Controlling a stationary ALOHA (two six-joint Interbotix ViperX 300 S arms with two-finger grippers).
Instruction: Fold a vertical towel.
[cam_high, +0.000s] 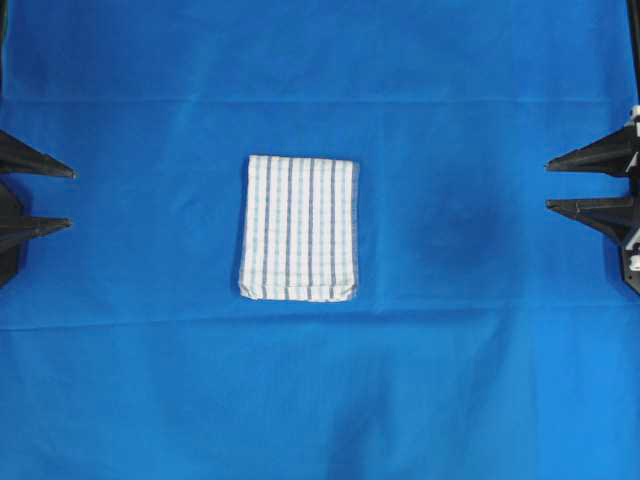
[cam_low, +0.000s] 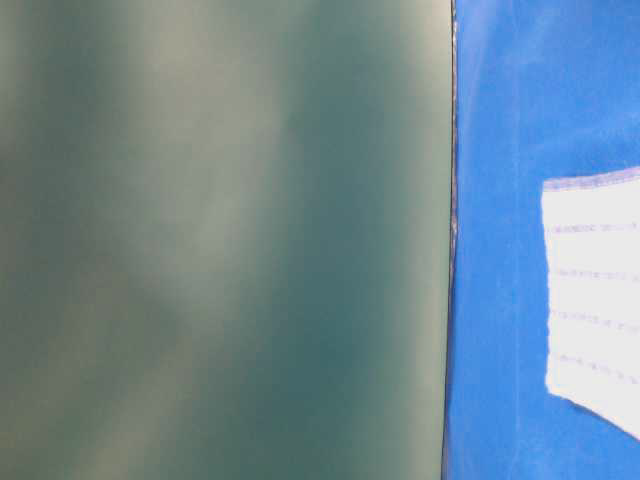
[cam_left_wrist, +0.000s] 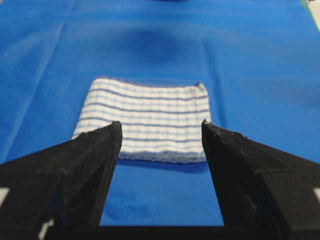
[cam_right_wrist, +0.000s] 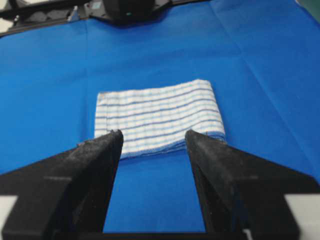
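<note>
The towel (cam_high: 299, 228) is a small white cloth with thin blue and grey stripes, lying flat as a compact layered rectangle in the middle of the table. My left gripper (cam_high: 72, 198) stands open at the far left edge, well apart from it. My right gripper (cam_high: 548, 185) stands open at the far right edge, also well clear. In the left wrist view the towel (cam_left_wrist: 145, 120) lies beyond the open left gripper (cam_left_wrist: 161, 125). The right wrist view shows the towel (cam_right_wrist: 158, 116) past the open right gripper (cam_right_wrist: 152, 134). Nothing is between either pair of fingers.
A large plain blue cloth (cam_high: 480, 380) covers the whole table, with faint creases. The table-level view is mostly filled by a blurred green surface (cam_low: 220, 240), with the blue cloth (cam_low: 500, 300) and part of the towel (cam_low: 595, 290) at its right.
</note>
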